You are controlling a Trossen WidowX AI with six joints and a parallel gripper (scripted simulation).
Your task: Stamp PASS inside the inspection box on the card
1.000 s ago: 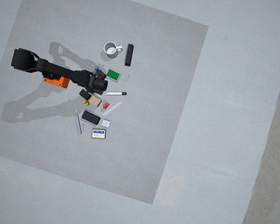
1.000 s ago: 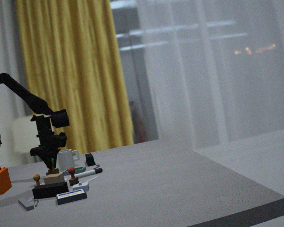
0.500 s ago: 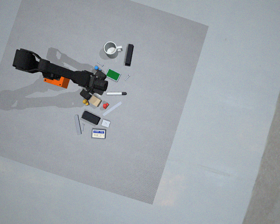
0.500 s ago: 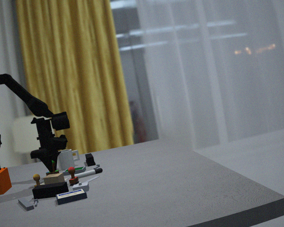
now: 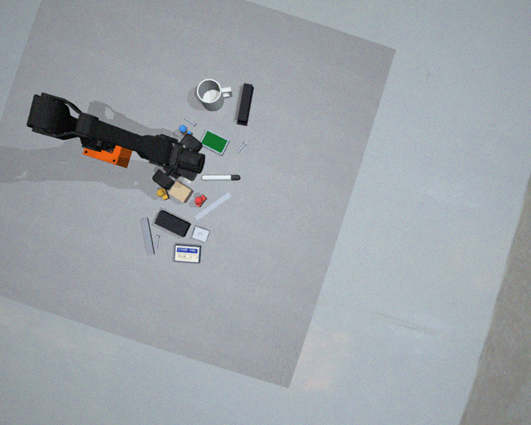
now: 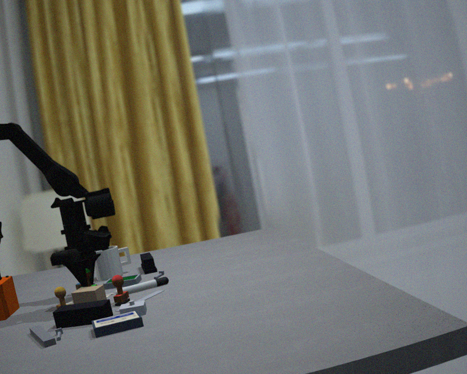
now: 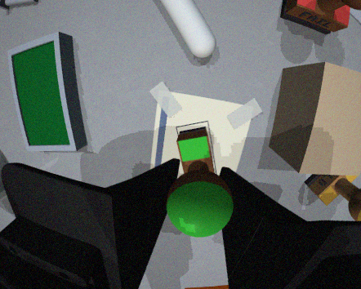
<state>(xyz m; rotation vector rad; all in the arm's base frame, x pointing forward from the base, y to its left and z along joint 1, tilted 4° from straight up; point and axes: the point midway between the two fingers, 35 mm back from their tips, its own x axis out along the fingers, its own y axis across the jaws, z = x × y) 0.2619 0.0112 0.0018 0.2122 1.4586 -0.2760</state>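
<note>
My gripper (image 6: pixel 86 283) (image 7: pixel 199 170) is shut on the green-knobbed stamp (image 7: pixel 200 208), holding it by its stem below the knob. The stamp is upright, its base low over or on the cream card (image 7: pixel 208 107). The base lies within the printed box outline (image 7: pixel 192 124), a little clear of its far edge. Whether the base touches the card cannot be told, and the card under it is hidden. The card has a blue stripe and two tape pieces. The open green ink pad (image 5: pixel 214 142) (image 6: pixel 129 279) (image 7: pixel 41 94) lies left of the card in the wrist view.
A wooden block (image 5: pixel 179 191) (image 6: pixel 89 294) (image 7: pixel 331 118) and yellow-knobbed stamp (image 5: pixel 161 192) (image 6: pixel 60 292) stand right of the card in the wrist view. Beyond are a red-knobbed FAIL stamp (image 5: pixel 199 200) (image 6: pixel 117 279) and white marker (image 5: pixel 217 177) (image 7: pixel 192 33). A mug (image 5: pixel 210 95), blue-knobbed stamp (image 5: pixel 183 129) and black blocks stand around.
</note>
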